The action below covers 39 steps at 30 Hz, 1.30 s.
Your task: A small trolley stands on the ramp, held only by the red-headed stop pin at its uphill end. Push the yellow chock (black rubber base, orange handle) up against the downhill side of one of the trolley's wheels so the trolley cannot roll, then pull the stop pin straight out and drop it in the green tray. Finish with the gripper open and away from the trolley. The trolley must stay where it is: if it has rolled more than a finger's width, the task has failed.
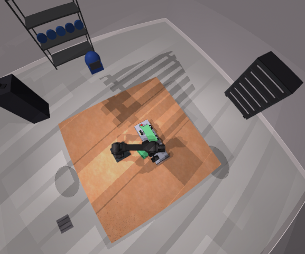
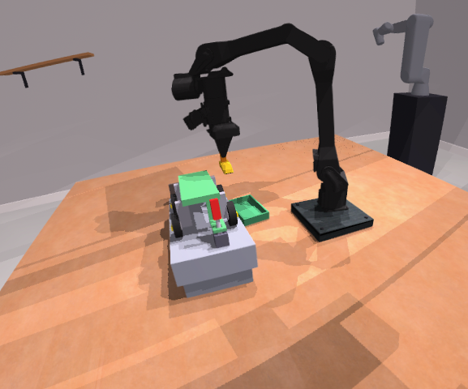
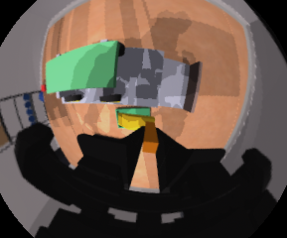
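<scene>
Pincer (image 2: 224, 157) grips the chock (image 2: 226, 168) by its handle above the trolley (image 2: 198, 196); lower it gently, just downhill of a wheel (image 2: 232, 217).

A workshop or robotics lab, by its fittings: a wooden table (image 1: 125, 197) stands on a grey floor (image 1: 256, 169) inside plain grey walls (image 2: 120, 104). At the far left a metal shelf rack (image 1: 52, 13) carries a row of blue helmets (image 1: 60, 30). A dark cabinet with pale slats (image 1: 261, 84) stands at the right. A second, grey robot arm (image 2: 414, 50) sits on a black pedestal (image 2: 416, 130), and a wooden wall shelf (image 2: 45, 63) hangs on brackets
</scene>
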Available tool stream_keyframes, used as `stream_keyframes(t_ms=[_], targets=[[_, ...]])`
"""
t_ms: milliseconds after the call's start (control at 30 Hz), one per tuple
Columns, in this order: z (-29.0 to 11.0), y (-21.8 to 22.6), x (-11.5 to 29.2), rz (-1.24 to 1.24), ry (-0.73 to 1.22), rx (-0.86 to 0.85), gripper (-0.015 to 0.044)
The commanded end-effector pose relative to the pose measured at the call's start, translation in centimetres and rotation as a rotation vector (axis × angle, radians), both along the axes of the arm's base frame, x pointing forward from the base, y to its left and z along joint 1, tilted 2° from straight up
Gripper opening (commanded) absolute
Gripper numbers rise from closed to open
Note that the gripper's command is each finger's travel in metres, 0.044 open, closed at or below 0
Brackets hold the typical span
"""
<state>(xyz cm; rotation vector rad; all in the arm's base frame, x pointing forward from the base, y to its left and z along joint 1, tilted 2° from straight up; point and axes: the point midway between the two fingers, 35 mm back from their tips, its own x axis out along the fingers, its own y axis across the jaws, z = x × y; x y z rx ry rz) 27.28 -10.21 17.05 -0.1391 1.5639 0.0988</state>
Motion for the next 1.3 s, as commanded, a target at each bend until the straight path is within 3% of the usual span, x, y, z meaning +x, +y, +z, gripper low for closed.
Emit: stream_keyframes(t_ms=[0, 233, 700, 1267], targets=[[0.1, -1.2, 0.6, 0.004, -0.003, -0.002, 0.0], [0.1, -1.7, 0.7, 0.004, 0.013, 0.098, 0.0], [-0.5, -1.5, 3.6, 0.004, 0.01, 0.099, 0.0], [-3.6, -1.3, 3.6, 0.004, 0.01, 0.099, 0.0]])
